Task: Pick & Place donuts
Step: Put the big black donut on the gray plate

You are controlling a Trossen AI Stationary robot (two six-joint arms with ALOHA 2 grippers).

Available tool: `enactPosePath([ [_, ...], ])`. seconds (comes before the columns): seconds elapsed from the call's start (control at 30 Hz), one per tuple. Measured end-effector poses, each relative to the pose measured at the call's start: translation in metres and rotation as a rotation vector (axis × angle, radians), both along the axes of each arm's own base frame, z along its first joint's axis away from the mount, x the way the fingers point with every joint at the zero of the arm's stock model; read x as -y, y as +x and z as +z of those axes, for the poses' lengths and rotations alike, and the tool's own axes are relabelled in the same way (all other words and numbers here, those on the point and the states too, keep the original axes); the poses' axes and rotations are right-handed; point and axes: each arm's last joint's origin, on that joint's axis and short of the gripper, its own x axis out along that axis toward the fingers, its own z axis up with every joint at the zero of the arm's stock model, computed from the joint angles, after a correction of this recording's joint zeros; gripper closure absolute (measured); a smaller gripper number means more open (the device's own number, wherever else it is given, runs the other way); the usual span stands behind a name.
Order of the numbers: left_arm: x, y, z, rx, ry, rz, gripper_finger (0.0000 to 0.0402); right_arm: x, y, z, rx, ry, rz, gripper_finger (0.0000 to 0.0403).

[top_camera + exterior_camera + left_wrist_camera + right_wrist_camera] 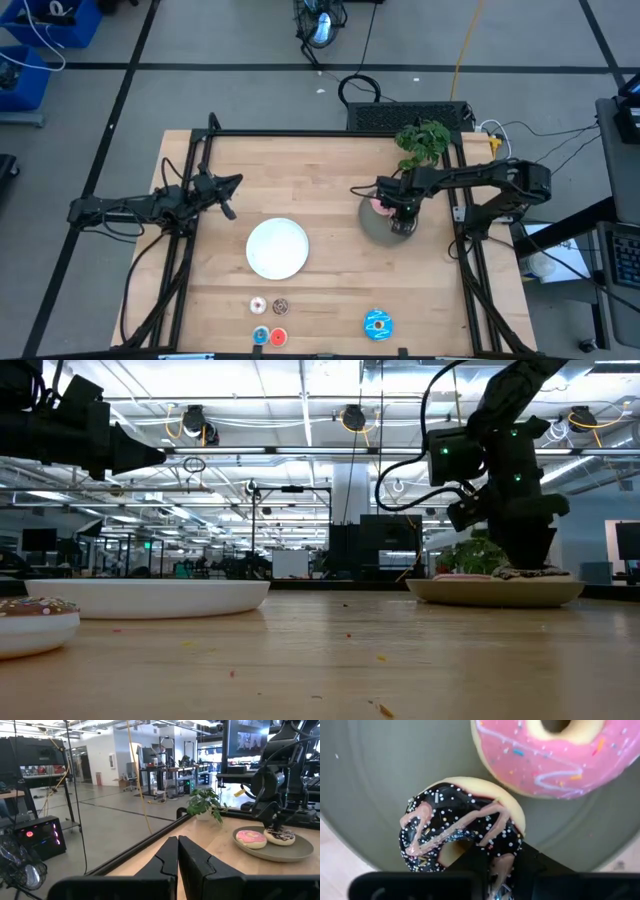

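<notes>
A brown-iced donut [460,827] and a pink donut [555,755] lie side by side on the grey plate [375,780] at the table's right. My right gripper [499,870] points down over that plate [385,232] and is opening to release the brown donut. A blue donut [377,323] and several tiny donuts [269,320] lie near the front edge. My left gripper [232,186] hangs level and shut over the table's left side, touching nothing. My right gripper is releasing the brown donut at the far part of its ring [501,851], which is still between the two fingers. One finger [470,862] stands in the hole and the other [535,867] outside the rim. The fingers come from above, pointing down. The donut lies flat on the grey plate.
An empty white plate [277,248] sits at the table's middle. A small potted plant [422,140] stands at the far right, just behind the grey plate. Dark frame rails [190,250] run along the table's left, right and far sides.
</notes>
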Motion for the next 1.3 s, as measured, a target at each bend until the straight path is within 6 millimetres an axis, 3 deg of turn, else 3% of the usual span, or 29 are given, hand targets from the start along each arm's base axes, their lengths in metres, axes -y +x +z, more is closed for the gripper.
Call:
enactPosePath([
  [0.6,0.0,0.0,0.0,-0.002,0.001,0.0,0.0385,0.0,0.0,0.004,-0.023,-0.002,0.023,0.0153],
  [0.93,0.0,0.0,0.0,-0.003,0.001,0.0,0.0385,0.002,0.009,0.025,-0.013,0.002,0.043,0.011],
  [1.2,0.0,0.0,0.001,0.013,-0.01,0.008,0.0385,-0.005,0.001,0.028,-0.116,0.056,0.051,0.0071],
  [1.3,0.0,0.0,0.001,0.012,-0.01,0.008,0.0385,-0.008,0.001,0.036,-0.03,0.117,0.018,0.0057],
])
